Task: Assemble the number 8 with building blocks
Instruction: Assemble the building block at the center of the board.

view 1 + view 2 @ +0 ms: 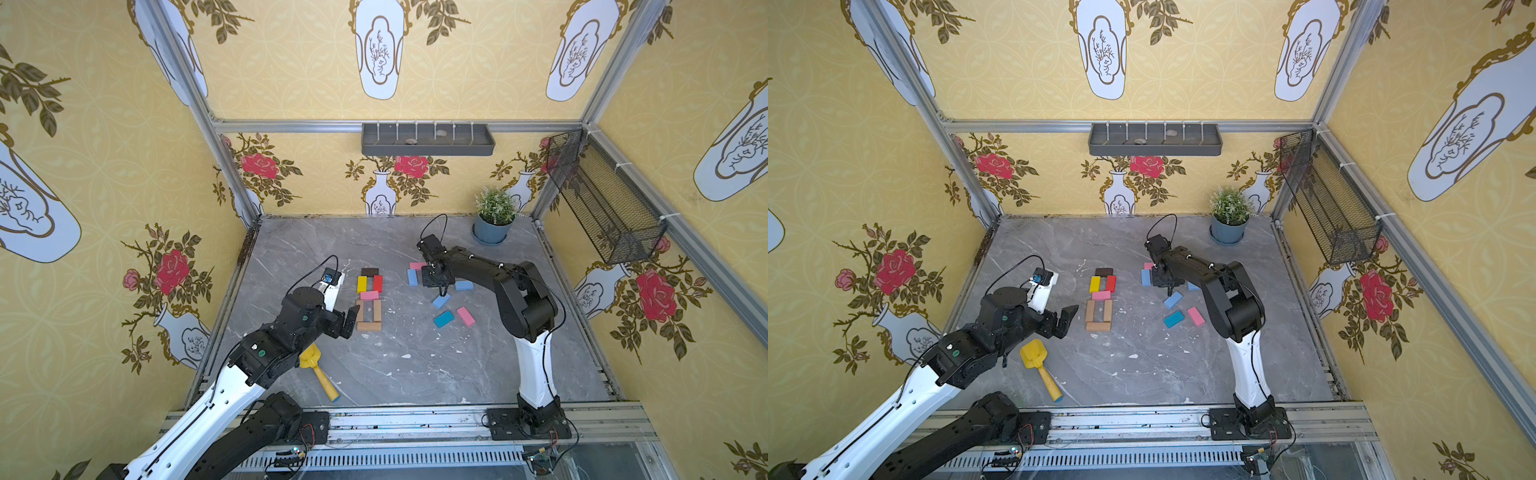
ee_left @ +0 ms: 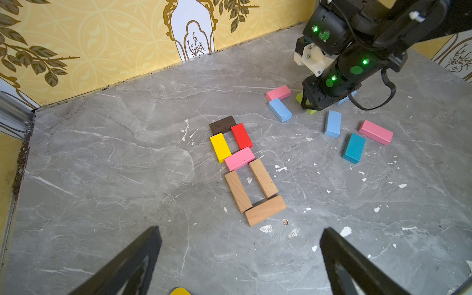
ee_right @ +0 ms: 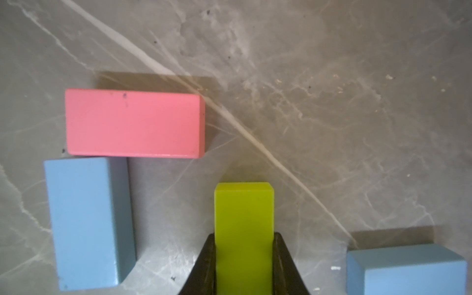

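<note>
Lime-green block (image 3: 244, 204) sits low centre of the frame, clamped in my right pincer (image 3: 244, 237). My left pincer (image 2: 240, 231) stands apart. Grey marble desk (image 3: 332, 102), yellow floral walls (image 1: 291, 62).

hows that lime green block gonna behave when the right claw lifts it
Probably stiff: the lime green block has crisp square edges like the bare wooden blocks, so the right claw shouldn't deform it. Flat faces suggest it won't roll if dropped. Its smooth paint looks slippery, so it might slide between the jaws.
</note>
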You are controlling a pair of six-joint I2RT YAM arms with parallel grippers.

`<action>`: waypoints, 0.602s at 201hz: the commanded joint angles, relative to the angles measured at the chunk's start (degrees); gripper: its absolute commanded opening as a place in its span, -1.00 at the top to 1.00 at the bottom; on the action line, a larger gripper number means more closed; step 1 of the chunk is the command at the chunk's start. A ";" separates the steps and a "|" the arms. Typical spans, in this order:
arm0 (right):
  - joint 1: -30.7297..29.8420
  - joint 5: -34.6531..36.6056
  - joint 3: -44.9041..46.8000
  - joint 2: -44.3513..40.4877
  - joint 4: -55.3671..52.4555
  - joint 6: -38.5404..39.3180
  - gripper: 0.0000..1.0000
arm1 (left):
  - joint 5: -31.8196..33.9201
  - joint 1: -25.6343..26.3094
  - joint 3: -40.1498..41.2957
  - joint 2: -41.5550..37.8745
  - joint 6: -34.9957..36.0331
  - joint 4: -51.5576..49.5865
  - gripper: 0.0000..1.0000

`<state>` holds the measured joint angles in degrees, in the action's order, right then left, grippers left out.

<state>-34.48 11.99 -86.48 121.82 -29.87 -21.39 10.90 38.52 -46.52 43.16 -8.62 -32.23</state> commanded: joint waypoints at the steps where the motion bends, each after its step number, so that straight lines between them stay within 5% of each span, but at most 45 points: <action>1: -0.28 -1.26 -0.53 1.31 -1.80 -0.50 0.77 | 0.10 -0.03 0.18 0.03 -0.01 -0.38 -1.00; 121: -0.59 -3.91 -2.63 2.95 -0.99 -0.98 0.84 | 0.09 0.02 0.12 0.26 0.00 -0.56 -0.99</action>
<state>-34.83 10.90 -89.06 123.68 -29.43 -22.28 10.90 38.52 -46.52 43.31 -8.62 -32.23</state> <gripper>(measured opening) 0.297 0.997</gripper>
